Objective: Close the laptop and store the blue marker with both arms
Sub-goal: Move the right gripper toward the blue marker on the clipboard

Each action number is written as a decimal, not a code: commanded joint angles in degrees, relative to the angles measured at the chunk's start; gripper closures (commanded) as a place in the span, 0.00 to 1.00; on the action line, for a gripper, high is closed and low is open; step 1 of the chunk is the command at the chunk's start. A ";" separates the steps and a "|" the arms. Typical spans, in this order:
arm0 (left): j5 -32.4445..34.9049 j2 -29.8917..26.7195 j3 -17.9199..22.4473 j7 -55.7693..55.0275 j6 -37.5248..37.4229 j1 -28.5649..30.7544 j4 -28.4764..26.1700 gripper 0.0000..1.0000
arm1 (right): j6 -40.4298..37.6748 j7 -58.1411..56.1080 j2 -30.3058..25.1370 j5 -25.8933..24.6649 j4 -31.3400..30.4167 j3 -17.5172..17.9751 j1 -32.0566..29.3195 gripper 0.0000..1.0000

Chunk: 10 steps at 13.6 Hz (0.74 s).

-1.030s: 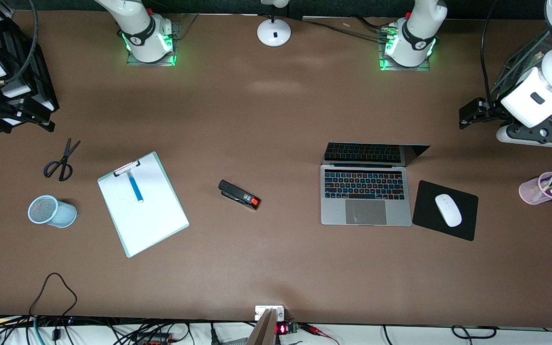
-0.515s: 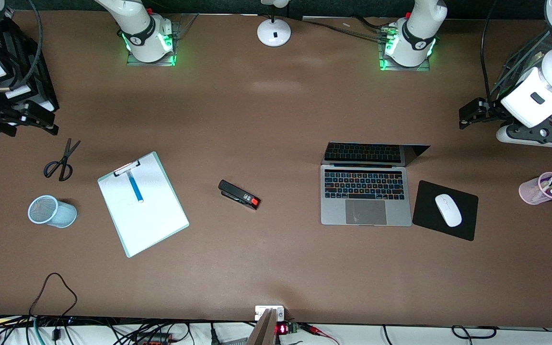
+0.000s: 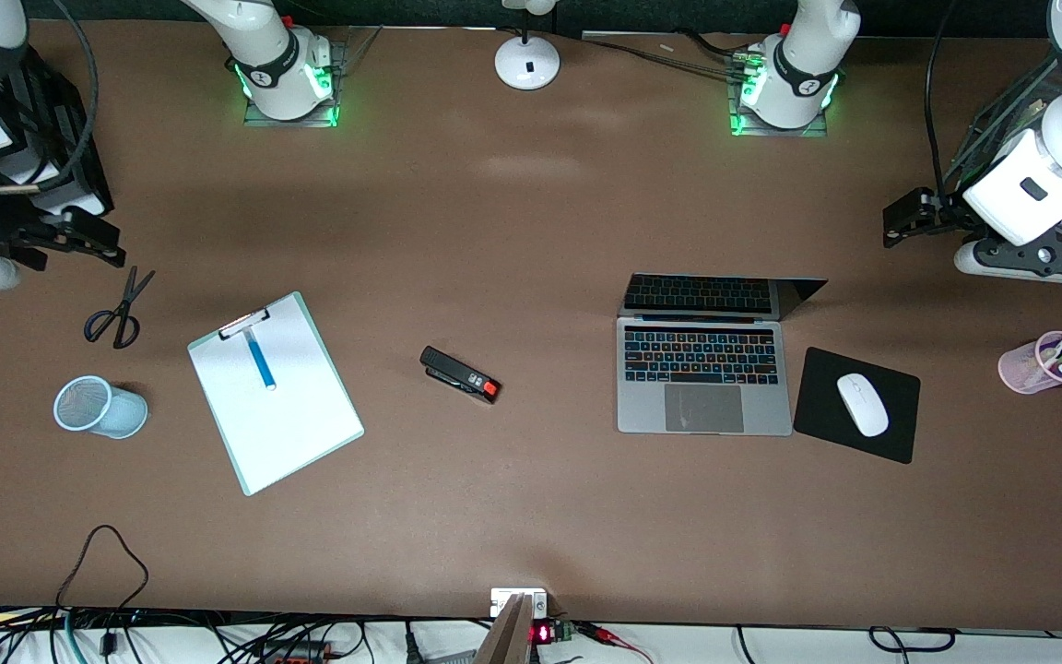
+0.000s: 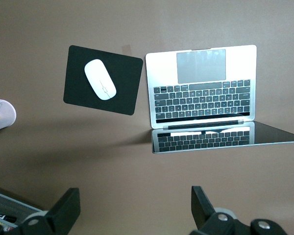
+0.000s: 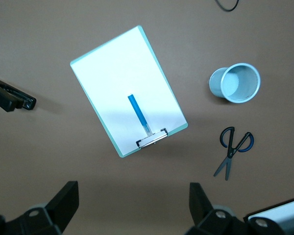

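Two arms, both up in the air w/ nothing held. Left gripper (image 3: 900, 227) is over bare tabletop at the left arm's end of the table; its two fingers (image 4: 65, 211) are spread wide, empty. Right gripper (image 3: 88, 242) is over the table at the right arm's end, just by the scissors (image 3: 118, 309); its fingers (image 5: 63, 203) are also spread wide, empty.

Laptop (image 3: 702, 369) sits toward the left arm's end, lid up, backlit keys showing, keyboard reflected in the screen. Just beside it, toward the left arm's end, is a black mouse pad (image 3: 890, 433) w/ a white mouse (image 3: 862, 404) on it. Pink cup (image 3: 1033, 364) w/ pens stands near the table edge at that end, well apart from the pad.

Blue marker (image 3: 260, 360) lies on the white sheet of a green-edged clipboard (image 3: 300, 424), one end close to the metal clip, toward the right arm's end. Light-blue mesh cup (image 3: 98, 407) is near the clipboard, closer to the right arm's end, standing upright w/ its mouth showing; scissors farther from the front camera than the cup. Black stapler (image 3: 459, 373) w/ red tip lies between clipboard & laptop. White lamp base (image 3: 527, 61) stands between the two arm bases.
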 commanded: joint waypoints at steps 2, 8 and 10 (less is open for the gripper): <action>0.09 1.88 0.18 -1.45 -1.72 0.06 2.10 0.00 | 0.60 -1.47 4.51 0.51 0.57 0.34 0.95 0.00; 0.61 2.77 -0.17 -0.84 -3.65 -0.20 2.19 0.00 | 4.29 -3.84 9.17 0.07 0.40 0.34 1.84 0.00; 0.70 3.29 -0.17 -0.67 -3.65 -0.21 2.19 0.05 | 4.90 -5.60 10.40 -0.02 -0.74 0.34 2.01 0.00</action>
